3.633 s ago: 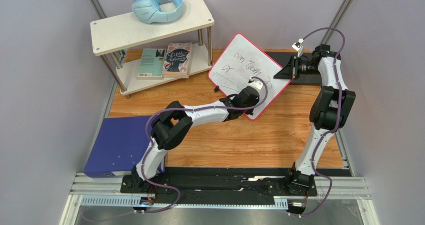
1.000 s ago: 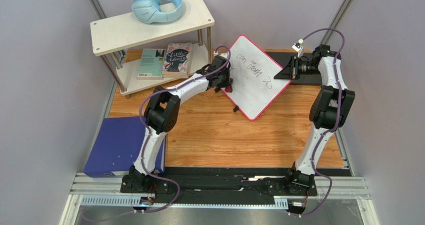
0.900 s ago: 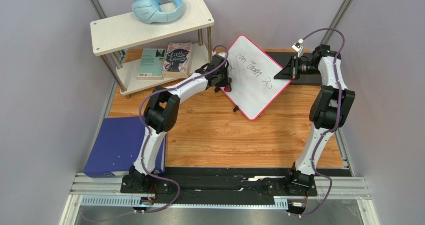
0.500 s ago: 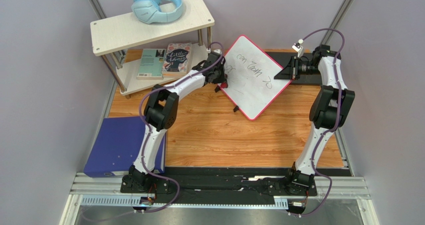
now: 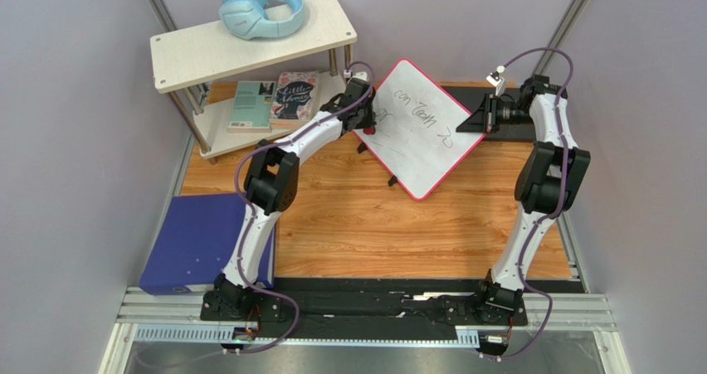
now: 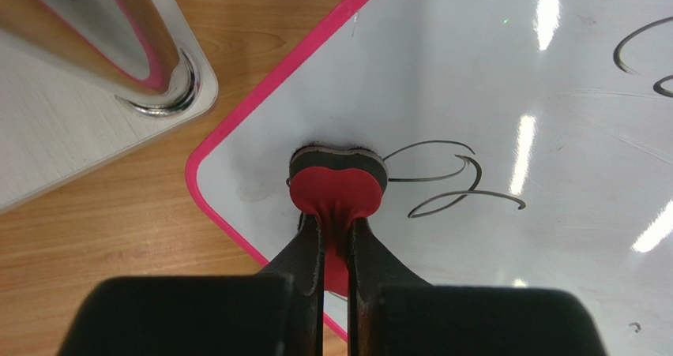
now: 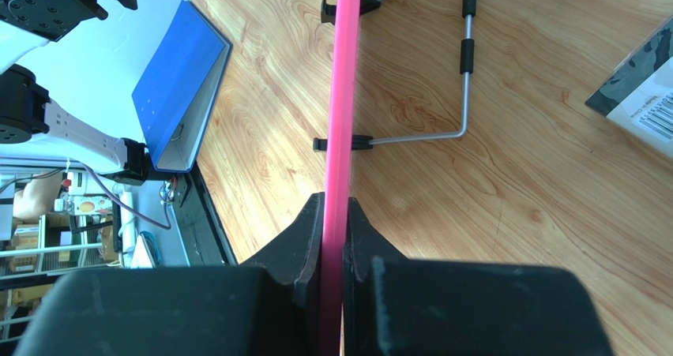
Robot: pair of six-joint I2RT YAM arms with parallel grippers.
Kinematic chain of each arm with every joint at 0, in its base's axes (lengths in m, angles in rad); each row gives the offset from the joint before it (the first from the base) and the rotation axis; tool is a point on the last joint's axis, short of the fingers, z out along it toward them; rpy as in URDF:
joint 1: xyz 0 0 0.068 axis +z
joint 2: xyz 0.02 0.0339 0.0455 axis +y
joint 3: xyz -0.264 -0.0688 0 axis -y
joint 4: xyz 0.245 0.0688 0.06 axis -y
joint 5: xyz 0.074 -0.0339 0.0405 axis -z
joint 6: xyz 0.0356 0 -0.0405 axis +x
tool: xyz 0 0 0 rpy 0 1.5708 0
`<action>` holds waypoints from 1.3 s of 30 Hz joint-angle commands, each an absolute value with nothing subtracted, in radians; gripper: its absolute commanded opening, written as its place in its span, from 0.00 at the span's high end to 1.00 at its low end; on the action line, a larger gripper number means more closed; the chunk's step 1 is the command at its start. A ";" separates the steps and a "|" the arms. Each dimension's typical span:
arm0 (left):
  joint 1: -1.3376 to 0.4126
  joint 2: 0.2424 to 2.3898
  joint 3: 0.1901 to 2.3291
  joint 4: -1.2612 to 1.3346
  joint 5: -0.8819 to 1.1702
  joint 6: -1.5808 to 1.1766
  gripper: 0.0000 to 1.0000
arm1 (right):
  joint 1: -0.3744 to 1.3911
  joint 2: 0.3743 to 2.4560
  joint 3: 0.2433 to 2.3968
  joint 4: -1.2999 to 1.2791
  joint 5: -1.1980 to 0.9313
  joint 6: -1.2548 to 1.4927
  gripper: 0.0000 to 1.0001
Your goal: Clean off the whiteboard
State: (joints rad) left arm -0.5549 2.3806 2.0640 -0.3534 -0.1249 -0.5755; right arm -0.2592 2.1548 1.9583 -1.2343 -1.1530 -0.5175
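We judged the glossy white whiteboard with its thin pink rim [image 5: 419, 129] stiff, light and slick, apt to skate on its wire stand [image 7: 466, 72], so an edge hold suited it. It stood propped between the two grippers, black handwriting [image 6: 446, 184] just right of the red felt-backed eraser [image 6: 337, 184]. The left gripper [image 6: 335, 234] was clamped on that eraser, pressing it to the board's corner; the right gripper [image 7: 335, 214] pinched the rim. A chrome shelf leg [image 6: 154, 64] stood up-left of the eraser

The whiteboard [image 5: 425, 146] stands right of the shelf [image 5: 199, 57] (books [image 5: 282, 99] beneath), binder [image 5: 199, 241] front-left.
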 commanded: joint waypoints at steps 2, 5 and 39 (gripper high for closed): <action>-0.545 2.436 2.112 -0.135 -0.091 -0.425 1.00 | -0.201 2.195 1.950 -1.325 -1.074 -0.706 1.00; -0.545 2.470 2.173 -0.126 -0.008 -0.373 1.00 | -0.201 2.198 1.953 -1.331 -1.074 -0.710 1.00; -0.594 2.474 2.206 -0.472 0.088 -0.238 1.00 | -0.201 2.204 1.968 -1.351 -1.071 -0.723 1.00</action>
State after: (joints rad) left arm -0.6235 2.4813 2.3230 -0.3527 0.1440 -0.1158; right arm -0.2722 2.1735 1.9717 -1.2835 -1.1526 -0.5407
